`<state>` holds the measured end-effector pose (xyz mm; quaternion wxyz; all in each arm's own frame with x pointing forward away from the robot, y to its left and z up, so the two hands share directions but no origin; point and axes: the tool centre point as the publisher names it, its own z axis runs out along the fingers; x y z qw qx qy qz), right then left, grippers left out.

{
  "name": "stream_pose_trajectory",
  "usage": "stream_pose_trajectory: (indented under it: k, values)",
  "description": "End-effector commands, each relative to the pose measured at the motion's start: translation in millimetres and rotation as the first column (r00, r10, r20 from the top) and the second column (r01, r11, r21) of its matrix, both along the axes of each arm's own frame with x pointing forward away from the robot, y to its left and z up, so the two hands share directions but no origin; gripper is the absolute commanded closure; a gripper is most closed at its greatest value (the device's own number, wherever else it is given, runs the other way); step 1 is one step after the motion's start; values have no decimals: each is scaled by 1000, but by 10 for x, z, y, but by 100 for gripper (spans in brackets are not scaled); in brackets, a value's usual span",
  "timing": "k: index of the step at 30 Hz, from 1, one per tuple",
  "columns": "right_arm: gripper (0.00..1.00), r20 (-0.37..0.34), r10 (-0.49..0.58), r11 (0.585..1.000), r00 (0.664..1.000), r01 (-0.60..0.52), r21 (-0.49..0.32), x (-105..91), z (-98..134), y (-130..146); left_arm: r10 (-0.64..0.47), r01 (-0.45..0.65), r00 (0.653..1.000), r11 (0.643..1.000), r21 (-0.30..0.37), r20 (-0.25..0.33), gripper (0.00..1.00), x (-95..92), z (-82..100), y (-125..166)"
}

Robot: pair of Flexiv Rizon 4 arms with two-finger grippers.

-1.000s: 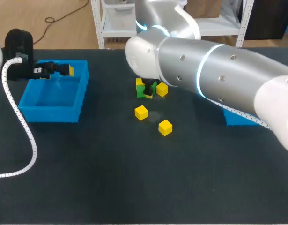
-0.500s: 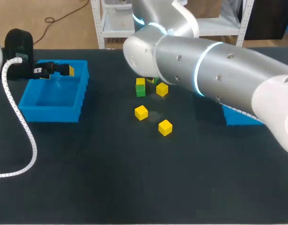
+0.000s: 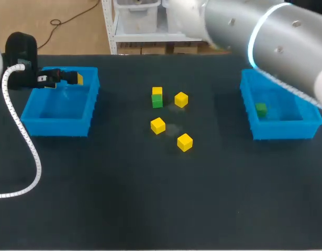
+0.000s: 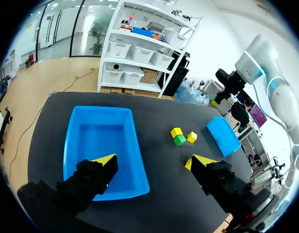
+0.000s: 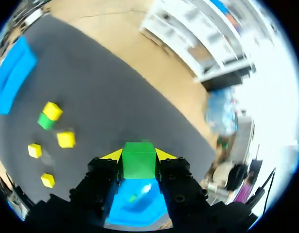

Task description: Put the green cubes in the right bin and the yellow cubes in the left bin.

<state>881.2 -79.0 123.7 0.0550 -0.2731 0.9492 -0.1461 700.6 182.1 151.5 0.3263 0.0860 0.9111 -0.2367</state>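
My right gripper [image 5: 138,155] is clenched on a green cube [image 5: 138,162]. The two yellow tips press its opposite sides, and one plain, square, bright green face is turned toward the wrist camera. The gripper is still on its way to the right bin [image 5: 121,209]. In the head view my right arm [image 3: 265,36] comes in from the far right above that bin, and the gripper itself is out of sight there.

The right bin [image 3: 278,130] is a blue open box and it already holds a second green cube [image 3: 261,109] near its left wall.

My left gripper [image 4: 153,161] is released and carries nothing, its fingers spread wide. It hangs over the left bin [image 4: 98,141], a matching blue box with a bare floor. From the head view it sits at that bin's far rim.

Between the bins, on the dark table [image 3: 150,209], is a third green cube [image 3: 157,101]. It touches the far yellow cube [image 3: 157,91] just behind it. The right yellow cube [image 3: 181,99] is just beside that pair. The middle yellow cube [image 3: 157,125] and the near yellow cube [image 3: 185,142] lie nearer to me, apart from each other. All are small, plain and sharp-edged.
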Motion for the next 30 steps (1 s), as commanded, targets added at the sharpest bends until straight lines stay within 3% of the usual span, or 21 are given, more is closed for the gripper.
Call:
stream_pose_trajectory:
  k: [1,6,10,15,16,17,18,24,30]
  values:
    - [100,222,-388,912,894,337,235,-706,-280,-1025,-6,6,1000,1000,-10,7,0,-4,-15,21]
    - [100,172,-512,849,841,465,252,-1082,-472,-1426,-6,6,1000,1000,-10,7,0,-4,-15,21]
    - [100,149,-567,813,810,522,255,-1334,-587,-1598,-6,6,1000,1000,-10,7,0,-4,-15,21]
    - [100,156,-551,825,820,507,251,-1432,-627,-1554,-6,6,1000,1000,-10,7,0,-4,-15,21]
    - [86,158,-547,828,822,502,251,-1432,-625,-1531,-6,6,1000,1000,-10,7,0,-4,-15,21]
    - [54,158,-538,833,828,495,247,-1424,-628,-1506,-6,6,1000,1000,-10,7,0,-4,-15,21]
    - [0,162,-526,840,835,481,252,-1413,-628,-1473,-6,6,1000,1000,-10,7,0,-4,-15,21]
    - [0,201,-439,887,876,385,257,-1234,-465,-1099,-6,6,1000,1000,-10,7,0,-4,-15,21]
    - [0,263,-281,945,923,219,241,-979,-110,-419,-6,6,1000,1000,-10,7,0,-4,-15,21]
